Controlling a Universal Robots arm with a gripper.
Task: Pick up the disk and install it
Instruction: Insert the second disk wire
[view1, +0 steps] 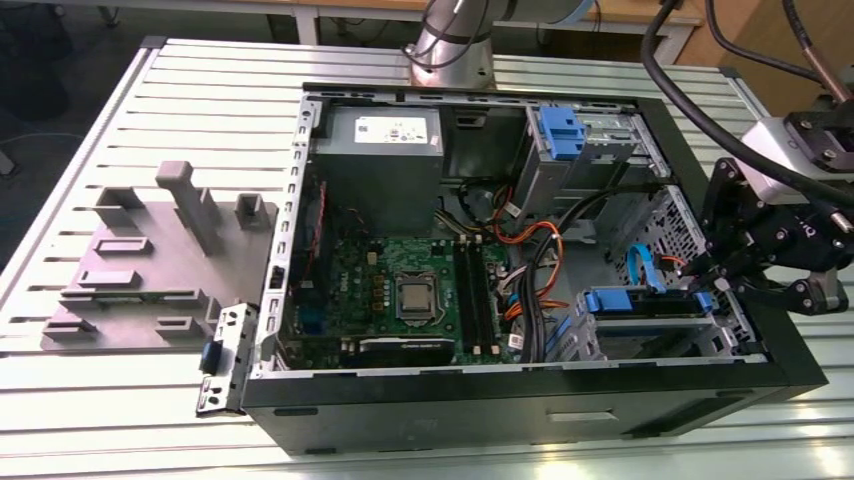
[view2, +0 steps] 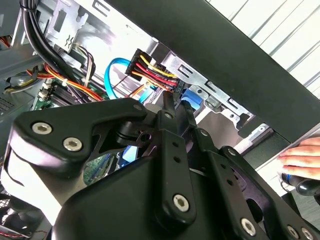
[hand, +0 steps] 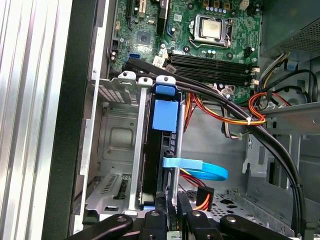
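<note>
Slatted metal table (view1: 160, 100), with an open computer case (view1: 534, 410) lying on its side; that is your work site.

Finding one, the step in hand. You are in the install part of the task, not the pick-up. The disk (view1: 625, 302) stands on edge inside the drive cage (view1: 654, 335), at about four o'clock within the case as the exterior view shows it. In the first wrist view the disk (hand: 152, 165) reads as a dark slab between the cage (hand: 117, 145) walls, its blue carrier at the far end.

Finding two, the fingers. The gripper (view1: 694, 272) sits at the case's three o'clock rim, pointing into the cage. In both wrist views the gripper (hand: 172, 207) (view2: 177, 107) has its fingers drawn close together, and the gap looks narrower than the slab, so I judge they clasp nothing. The tips are at the disk's near end, touching or just short of it (which of the two I cannot tell).

Finding three, what the move calls for. I judge seating to be unfinished or unconfirmed. You need a straight push along the cage rails, and you must keep clear of the blue data cable (hand: 200, 167) and the power plug (view2: 150, 67) lying just beside the tips.
</note>
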